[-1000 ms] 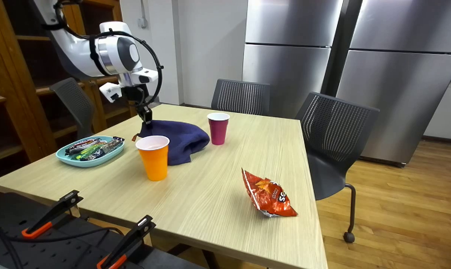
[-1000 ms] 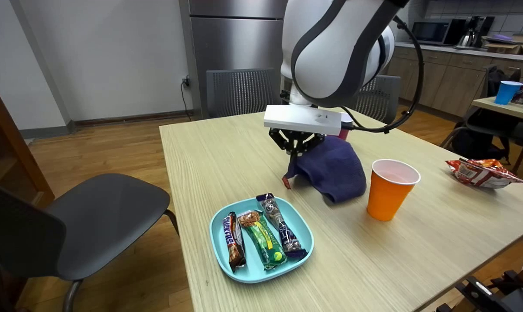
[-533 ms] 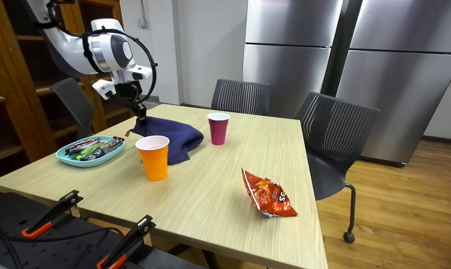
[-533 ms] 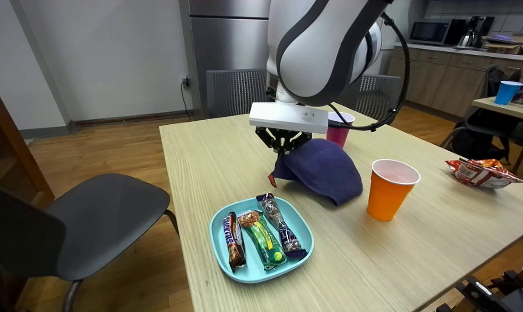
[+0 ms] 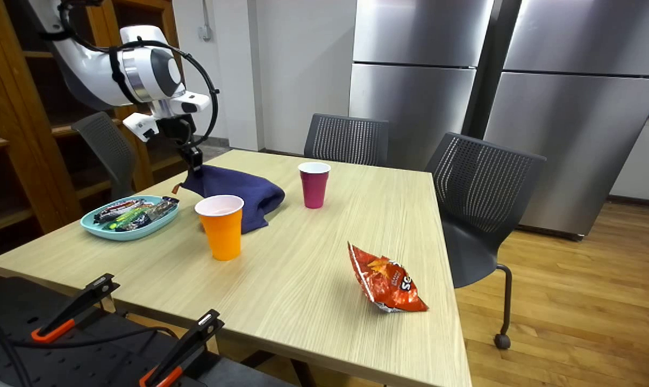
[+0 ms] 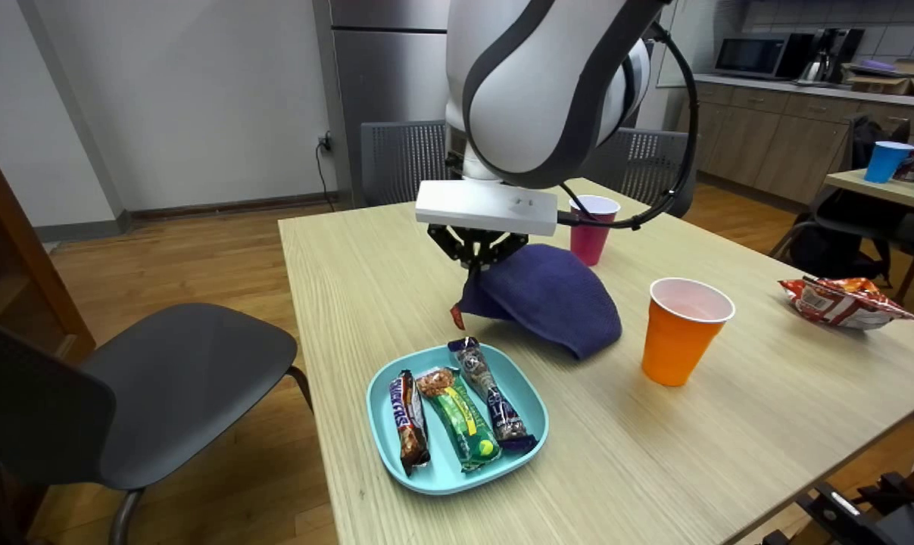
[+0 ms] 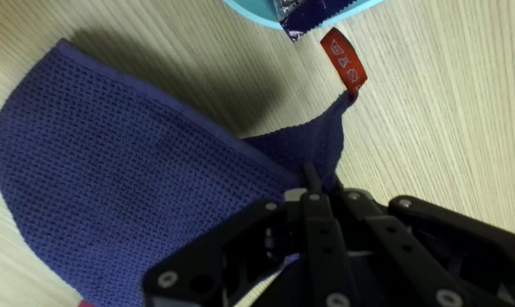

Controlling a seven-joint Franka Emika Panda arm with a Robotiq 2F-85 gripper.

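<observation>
Gripper [image 7: 323, 181] pinching cloth [image 7: 125, 179] next to plate [image 6: 445, 475]

Fingers are pressed tog. on a bit of the cloth near its tagged corner; the red tag [image 7: 344, 59] pokes out past the tips twd the plate, & in wrist view sits just off the plate's rim. Cloth = navy, waffle weave, on the side of the plate where the arm [image 6: 532, 113] hangs. Pinched end is up off the table [image 5: 324, 301]; the rest billows out & down, clear of the plate. Hard to tell how much of the underside actually touches the table, esp. as the orange cup [image 5: 223, 231] hides part of it in an exterior view.

On the plate: 3 wrapped bars, approx. side by side, i.e. Snickers [image 6: 409, 422], green bar [image 6: 460, 420], dark bar [image 6: 493, 393]. Dark bar's end sticks over the plate's rim on the cloth side, per wrist view.

Orange cup: upright, off to one side of the plate, w/ a gap betw. them. Pink cup [image 5: 314, 188]: upright too, farther from the plate. Chip bag [image 5: 387, 279], red/orange: lying down, farthest from the plate of the tabletop stuff.

Gray chair [image 6: 191, 386] at the table edge near the plate; 2 more chairs [image 5: 347, 140] across the table from it, steel fridges [image 5: 415, 118] behind those, well apart from the plate.
</observation>
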